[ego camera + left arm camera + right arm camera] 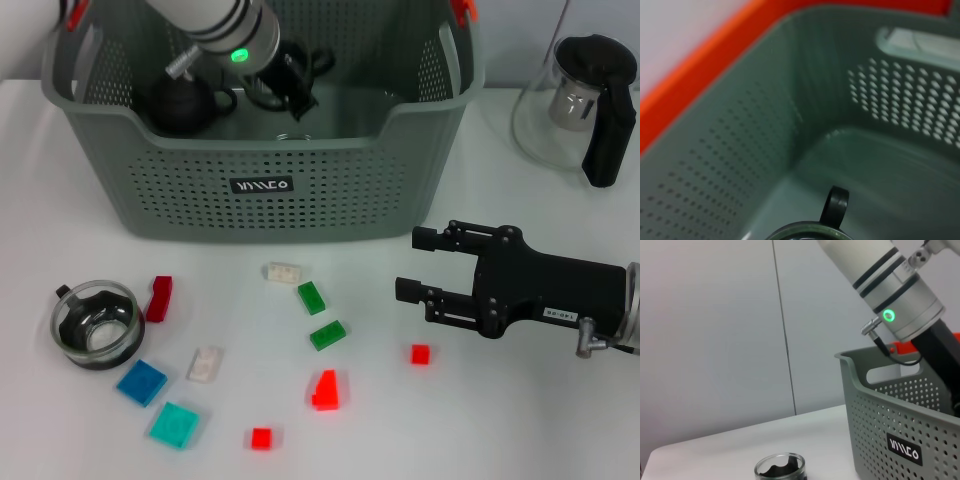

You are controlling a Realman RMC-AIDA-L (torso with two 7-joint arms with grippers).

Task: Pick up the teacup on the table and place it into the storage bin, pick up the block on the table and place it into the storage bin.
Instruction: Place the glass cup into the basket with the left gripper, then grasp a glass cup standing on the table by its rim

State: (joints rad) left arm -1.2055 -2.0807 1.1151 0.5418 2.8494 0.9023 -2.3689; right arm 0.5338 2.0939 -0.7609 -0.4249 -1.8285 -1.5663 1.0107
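White tabletop point(560, 420) fills the head view, with the storage bin point(262, 190) standing at its far side, its front wall and black label facing the robot. The left gripper point(295, 85) reaches down inside the bin from above, near the middle; whether its fingers are open or closed cannot be told. A dark round object point(180, 105) sits low inside the bin just beside that arm, and the left wrist view shows a dark looped handle point(836, 205) above the bin floor, close to the corner where two perforated walls meet. A teacup point(95, 325), clear glass with a dark insert, stands on the table in front of the bin's left end, well apart from the front wall; it also shows in the right wrist view point(780, 469). Blocks lie scattered across the open stretch before the bin: a dark red block point(159, 298) just beside the teacup, a blue block point(141, 381), a teal block point(175, 424), two whitish blocks point(205, 364) point(284, 272), two green blocks point(311, 297) point(327, 335), and three red blocks point(325, 390) point(261, 437) point(420, 353). The right gripper point(410, 265) hovers over the table to the right of the blocks, fingers spread apart and empty, pointing toward them, with bare table around it. A glass teapot point(575, 100) with a black handle stands at the far right, just beside the bin's right end.
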